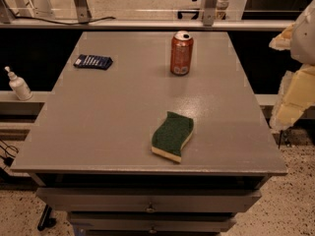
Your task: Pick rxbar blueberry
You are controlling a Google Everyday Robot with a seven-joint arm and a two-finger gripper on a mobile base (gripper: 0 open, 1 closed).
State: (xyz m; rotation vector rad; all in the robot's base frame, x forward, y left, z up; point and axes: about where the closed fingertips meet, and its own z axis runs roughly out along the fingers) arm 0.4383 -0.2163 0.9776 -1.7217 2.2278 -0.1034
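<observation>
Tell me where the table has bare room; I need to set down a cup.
Bare: front left, nearer than the blue bar and left of the sponge; the middle between can and sponge; the right strip of the table. Nowhere crowded. The gripper hangs beyond the right edge.

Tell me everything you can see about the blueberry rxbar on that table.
The rxbar blueberry is a small, flat, rectangular bar in a dark blue wrapper with rows of pale lettering. It looks whole and lies flat on the grey table near its far left corner, slightly askew to the edges. Only the table touches it. The soda can stands well off to its right. The gripper is at the picture's right edge, far from the bar.
</observation>
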